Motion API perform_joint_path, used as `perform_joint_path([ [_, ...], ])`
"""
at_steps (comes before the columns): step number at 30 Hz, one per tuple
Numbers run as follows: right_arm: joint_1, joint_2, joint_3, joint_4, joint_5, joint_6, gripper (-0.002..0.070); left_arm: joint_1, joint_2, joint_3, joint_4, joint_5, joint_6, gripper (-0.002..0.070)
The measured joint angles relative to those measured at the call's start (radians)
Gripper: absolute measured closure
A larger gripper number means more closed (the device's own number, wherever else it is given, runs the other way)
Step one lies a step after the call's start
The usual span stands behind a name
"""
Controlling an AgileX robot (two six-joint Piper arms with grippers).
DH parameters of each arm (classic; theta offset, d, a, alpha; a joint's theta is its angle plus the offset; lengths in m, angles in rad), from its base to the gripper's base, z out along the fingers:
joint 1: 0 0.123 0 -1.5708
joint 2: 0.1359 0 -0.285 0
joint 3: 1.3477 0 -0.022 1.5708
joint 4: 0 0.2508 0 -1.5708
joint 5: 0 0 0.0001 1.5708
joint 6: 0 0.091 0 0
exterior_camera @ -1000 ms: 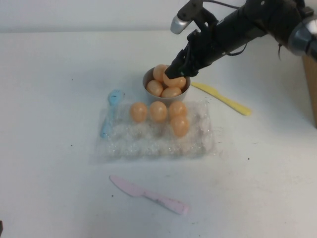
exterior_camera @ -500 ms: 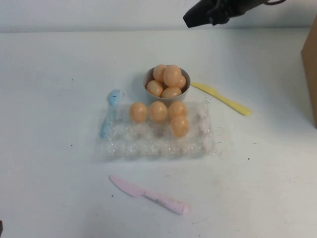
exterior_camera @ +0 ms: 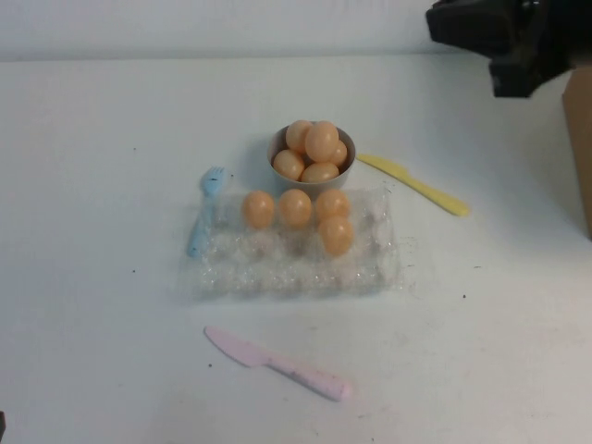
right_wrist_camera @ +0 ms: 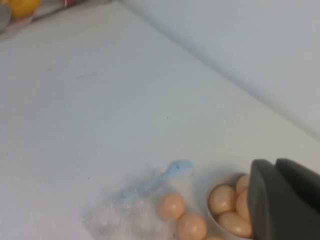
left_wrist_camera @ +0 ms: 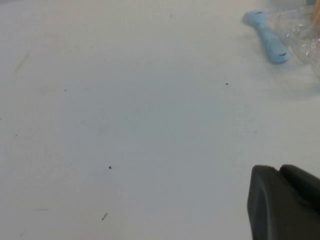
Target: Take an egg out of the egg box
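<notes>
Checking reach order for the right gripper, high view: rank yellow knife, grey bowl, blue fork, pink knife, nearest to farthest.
Right gripper sits raised at the table's far right, jaws shut.
1. Yellow knife, right of the bowl.
2. Grey bowl, centre, holding eggs.
3. Blue fork, left of the egg box.
4. Pink knife, near edge.

Bowl (exterior_camera: 312, 162) behind egg box (exterior_camera: 294, 254); fork (exterior_camera: 205, 213) left; knife (exterior_camera: 277, 363) front.

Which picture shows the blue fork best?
The high view: the whole blue fork lies in sight at the left end of the egg box. The left wrist view shows both ends of it, past the left claw. The right wrist view shows it small, beside the shut right claw.
</notes>
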Motion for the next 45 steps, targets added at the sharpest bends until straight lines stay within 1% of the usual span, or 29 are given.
perform_joint_path([
  [4,-0.004,-0.227,0.215,0.156,-0.137,-0.150,0.0687,0.000,0.000,0.000,0.000,0.000,0.000,0.0678],
  [7,-0.005,-0.355,0.350,0.216,-0.188,-0.212,0.0687,0.000,0.000,0.000,0.000,0.000,0.000,0.0678],
  [12,-0.005,-0.502,0.490,0.227,-0.232,-0.230,0.0687,0.000,0.000,0.000,0.000,0.000,0.000,0.0678],
  [21,-0.006,-0.761,0.756,0.282,-0.404,-0.233,0.0687,0.000,0.000,0.000,0.000,0.000,0.000,0.0678],
  [25,-0.006,-0.878,0.830,0.292,-0.461,-0.233,0.0687,0.000,0.000,0.000,0.000,0.000,0.000,0.0678],
  [29,-0.006,-0.942,0.892,0.302,-0.498,-0.233,0.0687,0.000,0.000,0.000,0.000,0.000,0.000,0.0678],
  [35,-0.006,-0.973,1.031,0.314,-0.708,-0.263,0.0687,0.000,0.000,0.000,0.000,0.000,0.000,0.0678],
  [39,-0.006,-1.004,1.110,0.347,-0.738,-0.268,0.0687,0.000,0.000,0.000,0.000,0.000,0.000,0.0678],
  [45,-0.006,-1.035,1.160,0.367,-0.788,-0.280,0.0687,0.000,0.000,0.000,0.000,0.000,0.000,0.0678],
])
